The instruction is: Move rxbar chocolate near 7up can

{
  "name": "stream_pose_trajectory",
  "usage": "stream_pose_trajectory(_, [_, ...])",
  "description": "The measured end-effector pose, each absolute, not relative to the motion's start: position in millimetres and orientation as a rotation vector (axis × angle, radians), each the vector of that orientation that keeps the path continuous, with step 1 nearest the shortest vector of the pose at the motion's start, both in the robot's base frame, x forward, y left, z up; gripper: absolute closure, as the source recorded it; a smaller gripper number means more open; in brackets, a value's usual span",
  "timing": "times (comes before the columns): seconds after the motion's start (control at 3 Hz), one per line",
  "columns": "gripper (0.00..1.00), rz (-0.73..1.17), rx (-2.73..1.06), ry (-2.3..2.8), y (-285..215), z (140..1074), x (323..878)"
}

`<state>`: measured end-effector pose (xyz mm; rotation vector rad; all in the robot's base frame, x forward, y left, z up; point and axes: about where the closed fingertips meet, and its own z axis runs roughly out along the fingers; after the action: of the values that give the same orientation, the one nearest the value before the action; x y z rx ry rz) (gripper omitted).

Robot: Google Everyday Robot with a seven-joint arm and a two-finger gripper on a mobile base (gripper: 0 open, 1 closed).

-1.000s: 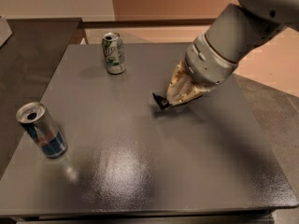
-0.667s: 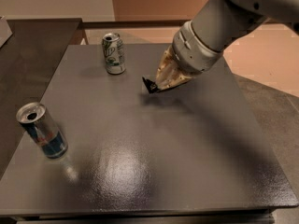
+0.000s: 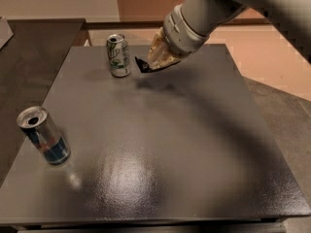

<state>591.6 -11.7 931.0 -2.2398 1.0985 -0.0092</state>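
The 7up can (image 3: 118,55), silver-white with green markings, stands upright at the far left of the dark table (image 3: 160,144). My gripper (image 3: 156,62) hangs above the table just right of the can, shut on the rxbar chocolate (image 3: 145,65). Only a dark end of the bar shows, sticking out to the left below the fingers; its shadow lies on the table beneath. The bar is held in the air, a short gap from the can.
A silver-and-blue can with a red logo (image 3: 43,136) stands near the table's left edge, closer to me. A darker counter (image 3: 29,57) adjoins the table on the left. Floor lies beyond the right edge.
My gripper has carried the bar from the table's middle right toward the far left, rising and ending close beside the 7up can.
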Motion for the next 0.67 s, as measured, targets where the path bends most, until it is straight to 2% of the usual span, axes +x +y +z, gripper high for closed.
stream_pose_trajectory(0.33, [1.00, 0.010, -2.246, 1.072, 2.5, 918.5, 623.2])
stream_pose_trajectory(0.67, [0.82, 0.036, -2.269, 1.056, 15.4, 903.8, 644.5])
